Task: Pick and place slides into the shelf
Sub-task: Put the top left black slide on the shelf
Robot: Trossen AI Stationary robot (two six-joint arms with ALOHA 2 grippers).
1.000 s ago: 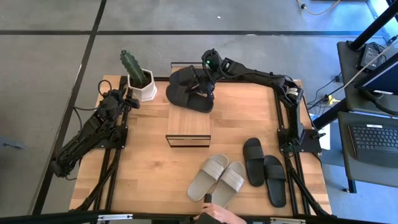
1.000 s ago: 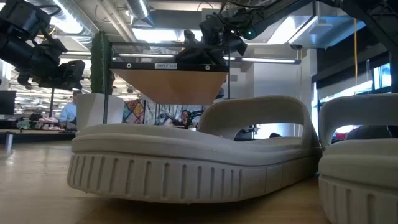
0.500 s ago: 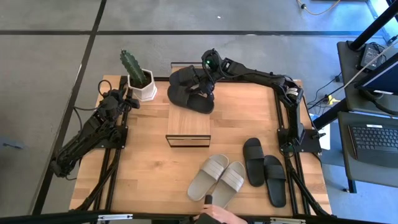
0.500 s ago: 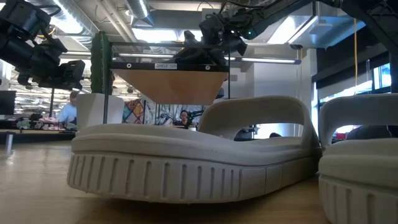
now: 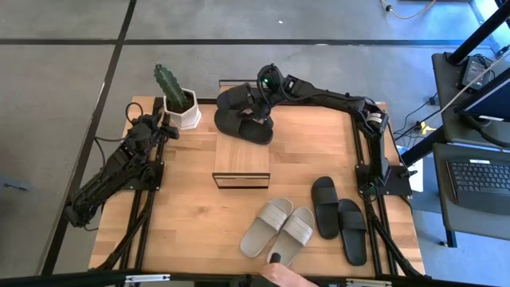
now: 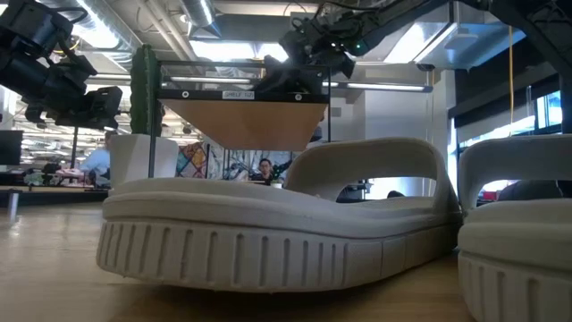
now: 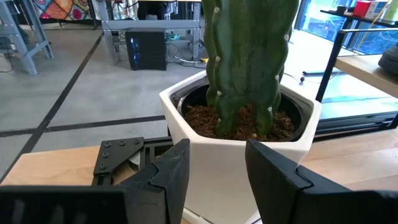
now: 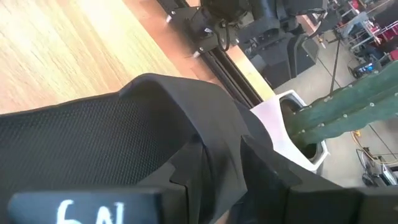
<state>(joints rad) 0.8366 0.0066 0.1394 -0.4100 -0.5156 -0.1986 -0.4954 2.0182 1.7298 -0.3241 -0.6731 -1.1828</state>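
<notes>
Upper centre of high view: right hand (image 5: 261, 97) clamped on black slide (image 5: 243, 126) strap over shelf (image 5: 241, 163). Lower level, release gently. Left hand (image 7: 214, 174) parted, idle by cactus pot (image 7: 242, 137).

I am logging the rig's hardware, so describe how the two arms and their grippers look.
Both arms are dark, jointed and slim. The right gripper has a green light glowing near its wrist. The left gripper has two blocky black angular fingers. Black cable trails along the left arm.
</notes>
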